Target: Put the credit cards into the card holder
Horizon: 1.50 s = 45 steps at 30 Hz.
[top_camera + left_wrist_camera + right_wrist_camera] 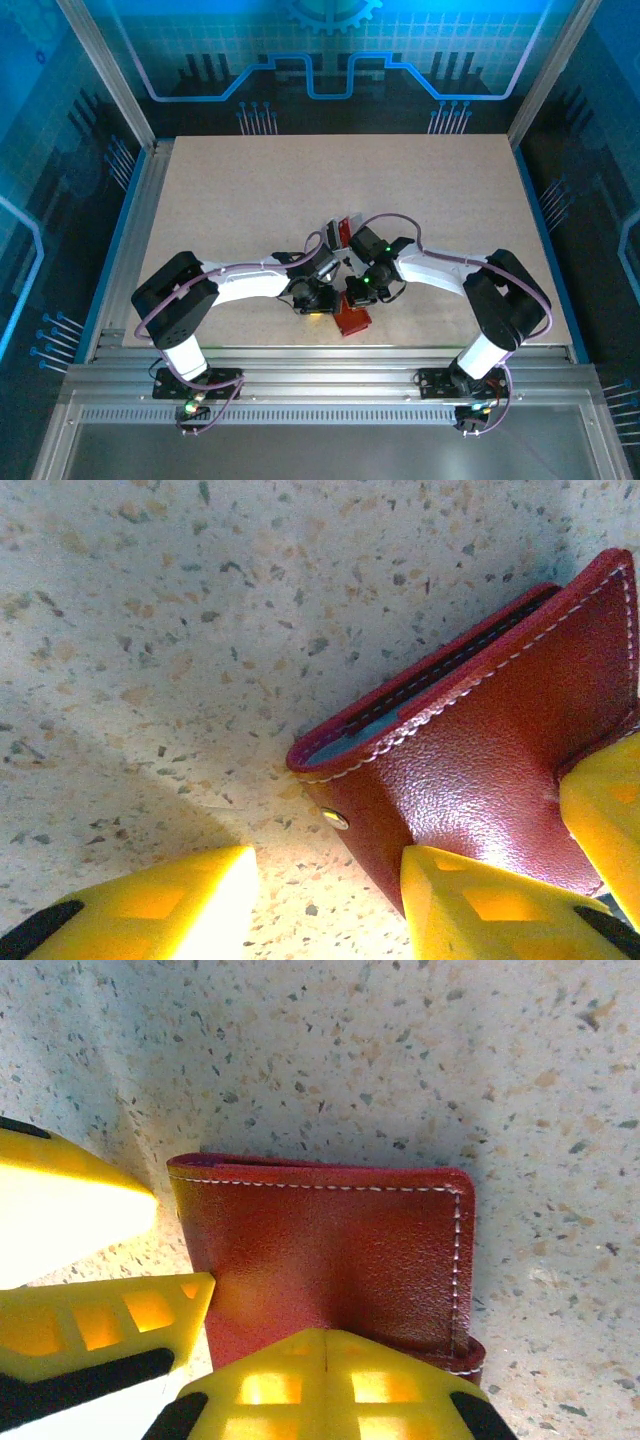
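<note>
From above, the card holder point(351, 318) lies folded on the table point(250, 200) by its near edge. The left gripper point(316, 297) is just to its left and the right gripper point(360, 290) just behind it, both crowded against it. Beyond the card holder, well apart from it, sits a small pale-and-red cluster that I take for the credit cards point(342, 230). It is too small to count, though at least two pieces seem to be there. In the left wrist view, the left gripper's jaws stand apart and hold nothing. One finger overlaps the card holder's lower corner, and bare table shows between the jaws just below the snap stud point(335, 819). A bluish strip shows in the card holder's mouth, and I cannot tell whether it is a sleeve or a card. In the right wrist view, the right gripper's fingers are pressed together over the card holder's near edge, and I cannot tell whether they pinch a leaf of it. There is one card holder. No card is in either gripper, so the loading looks largely undone.
</note>
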Available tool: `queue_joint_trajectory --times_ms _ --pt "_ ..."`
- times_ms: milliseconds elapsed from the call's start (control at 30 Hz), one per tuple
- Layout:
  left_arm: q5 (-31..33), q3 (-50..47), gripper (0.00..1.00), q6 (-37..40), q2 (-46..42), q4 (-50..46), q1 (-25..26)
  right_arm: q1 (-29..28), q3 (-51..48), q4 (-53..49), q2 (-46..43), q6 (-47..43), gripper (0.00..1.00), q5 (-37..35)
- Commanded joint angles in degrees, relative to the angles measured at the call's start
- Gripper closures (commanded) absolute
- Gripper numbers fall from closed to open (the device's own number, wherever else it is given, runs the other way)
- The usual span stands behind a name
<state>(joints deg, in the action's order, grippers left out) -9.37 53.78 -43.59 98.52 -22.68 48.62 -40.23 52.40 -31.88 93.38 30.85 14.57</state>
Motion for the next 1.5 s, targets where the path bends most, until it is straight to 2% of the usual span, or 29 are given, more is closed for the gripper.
queue_joint_trajectory --times_ms 0,100,233,433,600,800,1000,1067,1200,1267,1467 --pt "0.7 -1.8 0.55 -1.1 3.4 3.4 1.1 -1.6 -0.2 -2.5 -1.0 -0.3 0.96 -0.8" --pt "-0.4 -1.8 0.55 -1.1 2.2 3.3 0.4 -1.2 3.2 -4.2 -4.0 -1.1 0.75 -1.1" --pt "-4.1 -3.6 0.54 -1.3 -1.3 5.8 -1.7 1.4 5.0 -6.6 -8.0 -2.4 0.58 -1.0" --pt "-11.1 -7.4 0.51 -3.0 -7.2 11.1 -4.7 7.0 0.9 -6.8 -8.3 -4.3 0.54 1.8" --pt "-13.7 -8.3 0.49 -6.0 -6.0 15.3 -4.8 8.2 -1.7 -3.1 -7.0 -3.9 0.5 4.8" --pt "-15.2 -9.1 0.5 -8.4 -2.1 20.2 -4.8 8.1 -4.6 0.9 -4.0 -3.4 0.49 7.6" --pt "-13.9 -9.8 0.53 -8.3 -0.4 20.4 -4.8 7.1 -6.3 3.8 -0.9 -2.5 0.52 8.4" --pt "-14.1 -9.8 0.54 -8.2 0.3 20.8 -4.9 6.3 -6.5 4.8 -0.3 -2.1 0.55 9.0" --pt "-13.9 -8.4 0.6 -8.3 2.0 21.2 -5.3 5.5 -6.1 7.0 -0.5 -0.9 0.71 10.2" --pt "-13.3 -7.3 0.63 -8.1 2.6 20.9 -6.2 5.4 -5.4 7.3 -0.6 -0.4 0.75 9.7" --pt "-12.0 -2.6 0.67 -5.3 4.6 18.1 -10.6 5.2 -3.4 9.3 1.7 2.3 0.76 7.6"
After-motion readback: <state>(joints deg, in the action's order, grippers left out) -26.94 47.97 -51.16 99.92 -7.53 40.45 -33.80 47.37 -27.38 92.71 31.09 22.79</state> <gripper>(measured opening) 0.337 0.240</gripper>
